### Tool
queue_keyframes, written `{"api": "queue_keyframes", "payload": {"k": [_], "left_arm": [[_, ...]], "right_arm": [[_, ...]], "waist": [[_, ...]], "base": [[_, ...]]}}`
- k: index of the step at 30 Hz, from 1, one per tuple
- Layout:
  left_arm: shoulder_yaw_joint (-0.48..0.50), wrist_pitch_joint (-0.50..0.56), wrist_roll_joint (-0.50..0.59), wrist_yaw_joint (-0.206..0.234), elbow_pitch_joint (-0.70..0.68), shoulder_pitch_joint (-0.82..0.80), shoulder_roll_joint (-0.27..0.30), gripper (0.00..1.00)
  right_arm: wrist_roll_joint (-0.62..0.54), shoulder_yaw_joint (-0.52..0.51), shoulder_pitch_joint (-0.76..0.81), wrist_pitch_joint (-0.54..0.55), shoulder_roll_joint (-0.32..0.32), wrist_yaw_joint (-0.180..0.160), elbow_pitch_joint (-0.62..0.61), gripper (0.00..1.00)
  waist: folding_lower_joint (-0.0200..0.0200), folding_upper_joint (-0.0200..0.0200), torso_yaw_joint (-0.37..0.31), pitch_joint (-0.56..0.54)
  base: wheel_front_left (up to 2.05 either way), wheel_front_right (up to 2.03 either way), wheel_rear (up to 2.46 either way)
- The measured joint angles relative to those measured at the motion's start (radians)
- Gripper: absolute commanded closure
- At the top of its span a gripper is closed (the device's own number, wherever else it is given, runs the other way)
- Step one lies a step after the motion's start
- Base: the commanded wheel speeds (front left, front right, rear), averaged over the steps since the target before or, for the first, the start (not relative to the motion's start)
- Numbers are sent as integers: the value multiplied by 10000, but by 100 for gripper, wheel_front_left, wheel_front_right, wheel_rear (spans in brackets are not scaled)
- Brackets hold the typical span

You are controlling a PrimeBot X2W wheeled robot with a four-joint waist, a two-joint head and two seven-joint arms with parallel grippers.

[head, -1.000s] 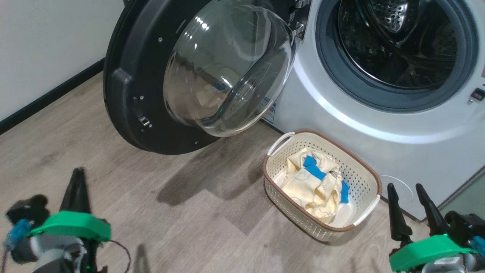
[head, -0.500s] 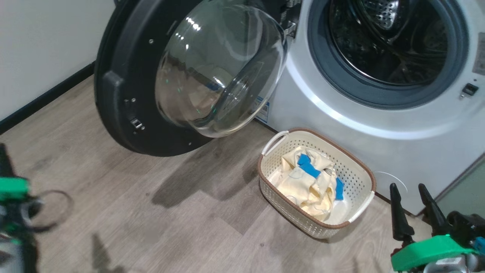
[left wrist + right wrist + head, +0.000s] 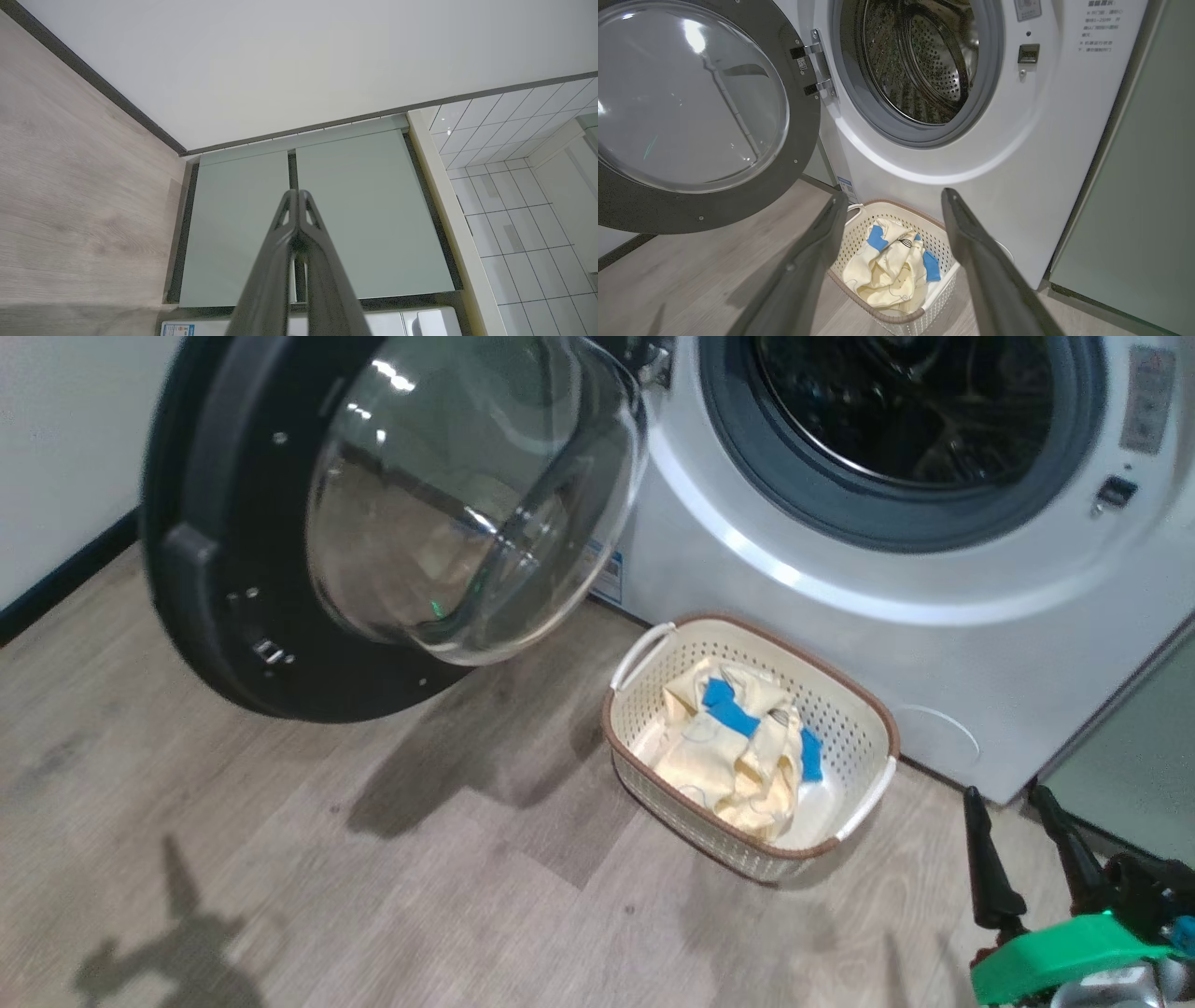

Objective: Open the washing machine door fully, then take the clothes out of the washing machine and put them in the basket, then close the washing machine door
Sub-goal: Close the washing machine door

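My head view cuts off the top of the washing machine door (image 3: 401,513), which hangs wide open at 10 o'clock, and the upper arc of the drum mouth at 1 o'clock. The drum is dark there. The right wrist view shows perforated steel inside, but I cannot tell what lies deeper in. The print on the washing machine (image 3: 840,607) front panel is too small to read.

The clothes (image 3: 733,747) lie crumpled in the basket (image 3: 681,807), so their line drawings are mostly folded out of sight. The basket stands on the floor (image 3: 280,821) at 6 o'clock of the drum mouth, just beside the machine's front.

My right pincer (image 3: 1006,798) sits at 4 o'clock in the head view, released, fingers well apart and holding nothing, with its body cut off by the frame. My left pincer (image 3: 297,192) is clenched tip to tip on nothing, pointing at pale green cabinets (image 3: 243,224).

The floor is grey-brown wood plank with a soft shadow at 7 o'clock. A white wall (image 3: 65,448) with a dark skirting (image 3: 56,583) runs at 9 o'clock. White tiles (image 3: 504,186) flank the cabinets.
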Motion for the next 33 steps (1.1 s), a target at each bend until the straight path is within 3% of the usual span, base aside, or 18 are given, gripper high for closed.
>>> {"api": "queue_keyframes", "payload": {"k": [6, 17, 26, 33], "left_arm": [[-345, 1490, -127, 155, 993, -1215, 759, 100], [-1227, 3198, -174, 531, 1929, -3110, 1166, 100], [-1858, 3655, 167, 545, 2372, -3544, 1141, 100], [-2441, 3816, 548, 514, 2690, -3764, 623, 100]], "right_arm": [[-10, 111, -252, 0, -263, 0, 4, 0], [-56, 205, -640, 0, -525, 0, -13, 0], [-88, 196, -708, 0, -533, 0, -23, 0], [-94, 98, -728, 0, -531, 0, -21, 0]], "waist": [[0, 0, -404, 476], [1, 0, -852, 1181], [1, 0, -1025, 1348], [0, 0, -923, 1228]], "base": [[0, 0, 0], [0, 0, 0], [0, 0, 0], [0, 0, 0]]}}
